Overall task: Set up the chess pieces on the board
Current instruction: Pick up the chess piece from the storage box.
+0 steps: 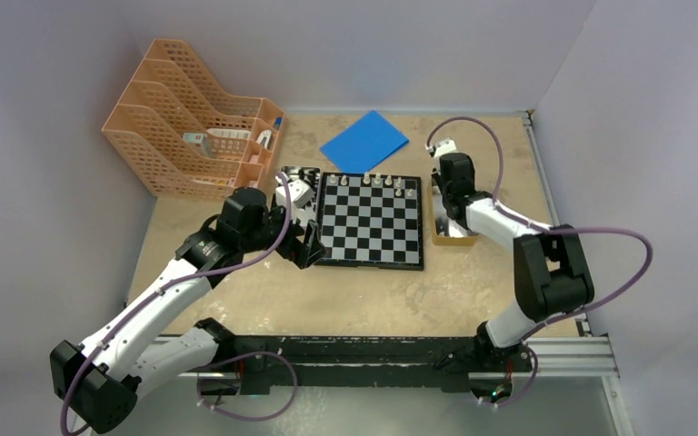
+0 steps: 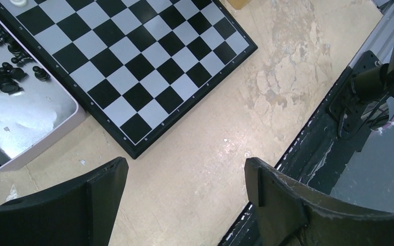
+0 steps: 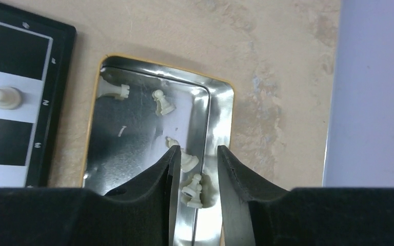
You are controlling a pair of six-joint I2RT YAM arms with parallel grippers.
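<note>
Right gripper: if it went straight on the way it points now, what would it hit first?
Most likely the cream pieces lying in the metal tin: the right gripper points down into it, jaws slightly apart, those pieces in the gap. Height above them is unclear.

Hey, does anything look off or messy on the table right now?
Nothing looks spilled or broken. The white pieces in the metal tin lie toppled every which way, and the tabletop coating is worn into pale patches near the board corner.
</note>
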